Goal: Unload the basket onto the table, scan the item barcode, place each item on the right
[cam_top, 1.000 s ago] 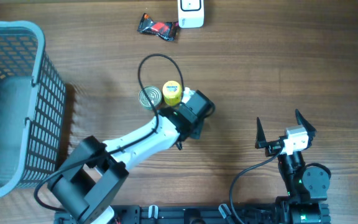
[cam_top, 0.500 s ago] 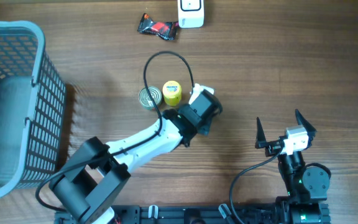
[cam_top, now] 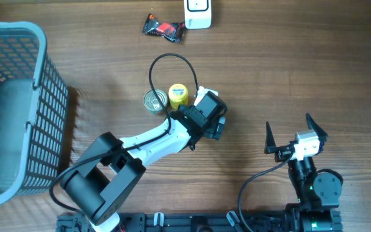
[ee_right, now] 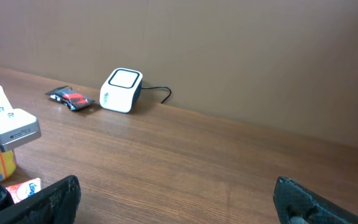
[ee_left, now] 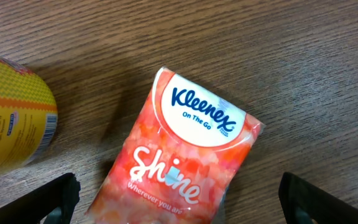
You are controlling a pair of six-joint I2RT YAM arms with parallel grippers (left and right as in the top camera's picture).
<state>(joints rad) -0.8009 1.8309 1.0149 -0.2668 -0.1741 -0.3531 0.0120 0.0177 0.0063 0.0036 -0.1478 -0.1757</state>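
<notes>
- Two grippers are in view. The nearer one, the right gripper [cam_top: 288,120], hangs over the bare brown wooden table [cam_top: 314,64] with its jaws spread wide and nothing between them. It looks parked there to leave the middle free for the other arm.
- Further out, the left arm reaches diagonally from its base toward the table's middle. Its wrist is bent down so that the left gripper [ee_left: 191,200] looks almost straight at the wood. The jaws stand wide apart and grip nothing.
- Between those open fingers lies the orange-pink plastic Kleenex tissue pack [ee_left: 185,155], flat on the table, printed face up and a little askew. No barcode shows on this face, so it is probably underneath. The straddling pose suits a grasp across the pack's width.
- Near the pack stands a yellow labelled cylindrical can [ee_left: 11,124], and just beside that a silver tin can [cam_top: 154,100]. They crowd one side, so the finger there has little room.
- Farthest off, the white cube-shaped barcode scanner [cam_top: 198,13] sits at the far edge, well apart from the pack. A black-and-red snack wrapper [cam_top: 163,28] lies beside it.
</notes>
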